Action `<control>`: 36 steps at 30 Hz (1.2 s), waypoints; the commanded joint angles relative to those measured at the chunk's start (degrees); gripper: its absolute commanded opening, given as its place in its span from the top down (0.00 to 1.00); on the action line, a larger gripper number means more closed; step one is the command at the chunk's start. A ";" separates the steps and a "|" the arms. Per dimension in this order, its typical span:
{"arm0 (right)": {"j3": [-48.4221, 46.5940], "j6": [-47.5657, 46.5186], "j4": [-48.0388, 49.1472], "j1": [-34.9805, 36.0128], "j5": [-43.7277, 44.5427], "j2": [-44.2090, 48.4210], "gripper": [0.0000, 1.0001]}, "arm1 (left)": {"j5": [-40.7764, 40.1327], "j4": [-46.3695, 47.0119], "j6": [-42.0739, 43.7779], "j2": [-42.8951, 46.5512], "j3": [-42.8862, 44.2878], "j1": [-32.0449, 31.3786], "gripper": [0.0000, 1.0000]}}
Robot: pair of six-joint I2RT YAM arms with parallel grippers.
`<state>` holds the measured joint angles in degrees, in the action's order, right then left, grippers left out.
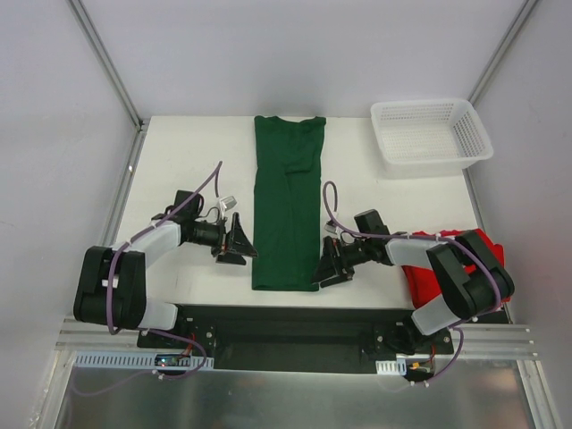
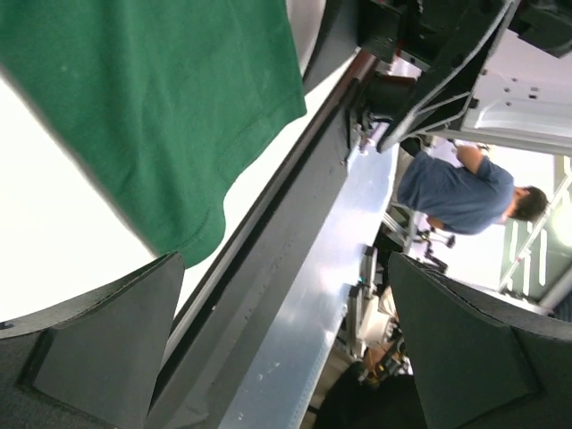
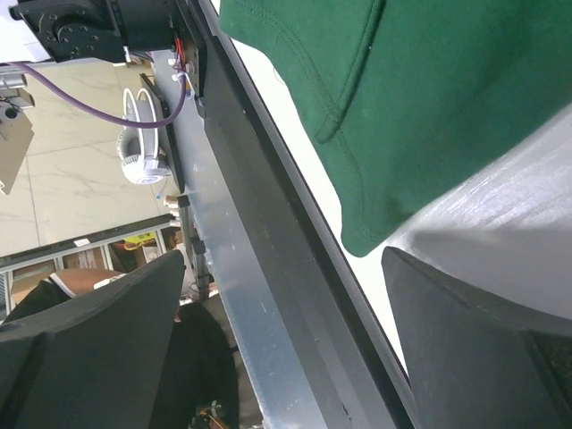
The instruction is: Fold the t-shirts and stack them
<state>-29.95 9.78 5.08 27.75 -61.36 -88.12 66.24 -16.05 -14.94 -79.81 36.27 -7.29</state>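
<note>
**State.** Dark green t-shirt [image 1: 288, 210] lies flat mid-table, folded lengthwise into 1 long narrow strip. Collar end points to the far edge; hem end lies close to the near edge of the table [image 1: 179, 161]. Bright red t-shirt [image 1: 451, 268] sits crumpled at the near right corner, partly under the right arm, unfolded.

**Grippers.** Left gripper [image 1: 237, 243] is low, just beside the strip's left edge near the hem. Right gripper [image 1: 328, 266] is at the strip's near right corner. Both wrist views show the fingers spread wide with nothing between them: both released, holding no cloth. Each wrist view shows 1 hem corner of the green cloth just ahead of the fingers.

**Step (judged).** Lengthwise fold of shirt 1 looks done; the crosswise fold is in hand. Task is roughly a third along, with 2 shirts to stack.

**Next move calls for.** Each gripper should pinch its own hem corner through all layers, then both should lift together and carry the hem toward the collar, keeping the strip's edges aligned.

**Surroundings / hindrances.**
- White mesh basket [image 1: 431, 132] is at the far right corner, well apart from the strip, so no obstruction.
- Cloth lies flat on the table, so fingers must get under the layers.
- Hem is near the table edge, which leaves little room for approach.
- Red t-shirt lies under the right arm and could snag.
</note>
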 commanded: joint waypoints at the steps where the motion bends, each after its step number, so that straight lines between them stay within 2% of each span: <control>1: -0.37 -2.57 -1.83 0.38 0.28 2.86 0.03 | -4.18 -1.35 0.44 5.87 -1.02 0.08 0.01; 4: 0.33 -2.66 -1.74 0.29 0.89 4.09 0.03 | -6.56 -0.56 -0.79 9.31 -2.95 0.08 0.01; 20: 3.41 -4.33 -0.34 0.20 2.83 7.26 0.03 | -12.70 0.85 0.26 8.09 -7.27 -4.31 0.01; 36: 4.29 0.77 7.22 -1.38 5.99 4.45 0.03 | -12.54 1.02 -1.23 0.54 -7.27 -5.10 0.01</control>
<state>-25.61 10.07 9.32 26.83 -56.07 -82.96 53.04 -15.27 -15.90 -77.49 29.08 -11.68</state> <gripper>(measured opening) 0.966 0.992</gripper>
